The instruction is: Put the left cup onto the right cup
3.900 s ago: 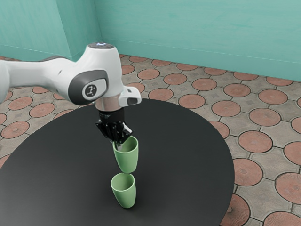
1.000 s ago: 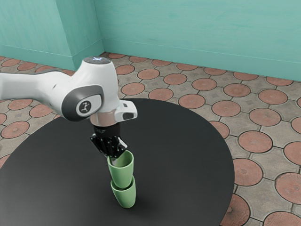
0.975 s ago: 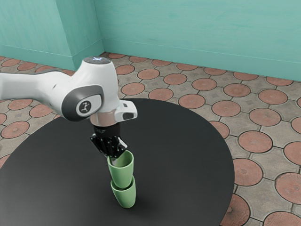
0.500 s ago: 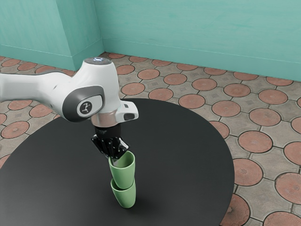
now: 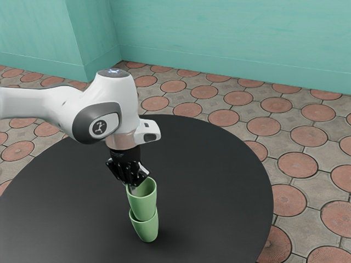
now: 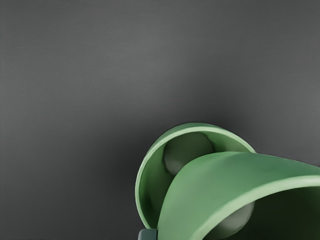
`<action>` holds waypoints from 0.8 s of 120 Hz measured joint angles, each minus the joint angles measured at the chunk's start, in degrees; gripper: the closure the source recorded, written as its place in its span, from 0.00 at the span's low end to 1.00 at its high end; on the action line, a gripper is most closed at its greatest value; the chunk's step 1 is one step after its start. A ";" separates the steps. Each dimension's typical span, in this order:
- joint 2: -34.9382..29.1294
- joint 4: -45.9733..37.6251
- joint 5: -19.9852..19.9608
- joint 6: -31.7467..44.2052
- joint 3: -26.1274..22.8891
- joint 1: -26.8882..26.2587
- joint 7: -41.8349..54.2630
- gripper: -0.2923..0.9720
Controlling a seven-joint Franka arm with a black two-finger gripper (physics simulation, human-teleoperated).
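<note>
Two black fingers of the tool (image 5: pixel 133 182) pinch the rim of the upper cup (image 5: pixel 142 201) on the side toward the exterior view's left; tool clenched on that cup. Upper cup green, slightly tilted, its base only at the lower cup's mouth. Lower cup green, upright on the round black worktop (image 5: pixel 219 181), near its front edge. Wrist view: upper cup's rim (image 6: pixel 225 185) just under the hand, dark worktop (image 6: pixel 100 75) behind.
</note>
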 joint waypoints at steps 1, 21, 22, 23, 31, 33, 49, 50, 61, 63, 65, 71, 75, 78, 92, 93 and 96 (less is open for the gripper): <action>0.00 -0.01 0.00 0.01 0.00 0.00 0.00 0.85; -0.01 -0.67 0.00 0.49 0.10 0.07 0.00 0.85; -0.01 -0.68 0.00 0.52 0.11 0.08 0.00 0.85; -0.01 -0.69 0.00 0.54 0.12 0.08 0.00 0.85; 0.00 -0.74 0.01 0.71 0.16 0.14 0.00 0.85; 0.00 -0.75 0.01 0.74 0.16 0.15 0.00 0.85; 0.00 -0.76 0.01 0.94 0.18 0.18 0.00 0.85; 0.00 -0.77 0.01 0.96 0.18 0.18 0.00 0.85; 0.13 -0.84 0.01 1.05 0.18 0.17 0.00 0.85; 0.19 -0.84 0.01 1.06 0.18 0.17 0.00 0.85; 0.23 -0.84 0.01 1.08 0.18 0.18 0.00 0.85; 0.33 -0.85 0.01 1.11 0.18 0.18 -0.01 0.85; 0.40 -0.85 0.01 1.12 0.18 0.17 -0.01 0.85; 0.45 -0.85 0.01 1.13 0.18 0.18 -0.01 0.85; 0.52 -1.56 0.01 1.48 0.18 0.18 -0.03 0.85; 0.52 -1.61 0.01 1.52 0.18 0.18 -0.03 0.85; 0.52 -1.73 0.01 1.62 0.18 0.18 -0.03 0.85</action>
